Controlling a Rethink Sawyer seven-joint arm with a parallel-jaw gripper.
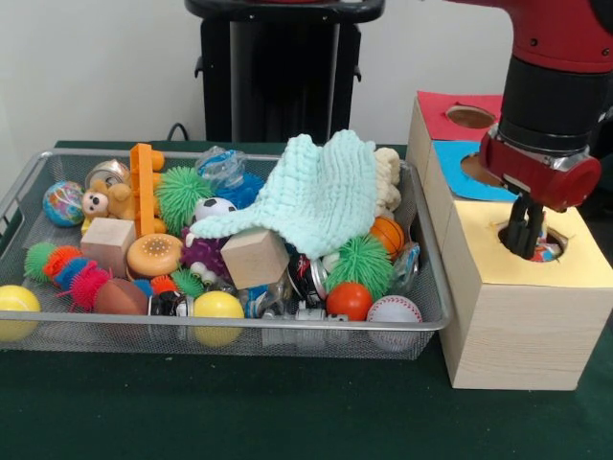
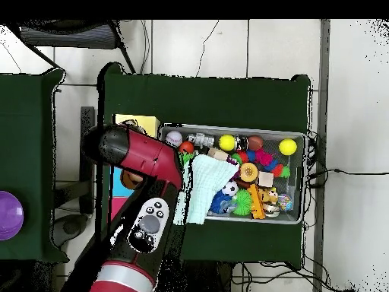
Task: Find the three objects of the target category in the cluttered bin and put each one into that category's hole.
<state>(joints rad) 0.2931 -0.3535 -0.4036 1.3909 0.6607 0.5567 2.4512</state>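
Note:
A wooden box stands right of the bin, with a yellow top (image 1: 579,273), a blue top (image 1: 450,155) and a red top (image 1: 436,113), each with a hole. My gripper (image 1: 525,240) hangs down into the yellow top's hole (image 1: 558,241). A small red, white and blue thing (image 1: 548,252) shows in that hole, right beside the gripper. The wire mesh bin (image 1: 239,324) holds mixed toys under a mint knitted cloth (image 1: 326,192). In the overhead view my arm (image 2: 144,156) covers the gripper, and the yellow top (image 2: 138,123) shows beside the bin (image 2: 298,137).
In the bin lie yellow balls (image 1: 17,305) (image 1: 218,307), a baseball (image 1: 394,310), a basketball (image 1: 387,233), wooden cubes (image 1: 254,257) (image 1: 107,244), green spiky balls (image 1: 182,192) (image 1: 361,262), a football (image 1: 120,297) and an orange brick (image 1: 146,187). A purple bowl (image 2: 9,214) sits on a side table.

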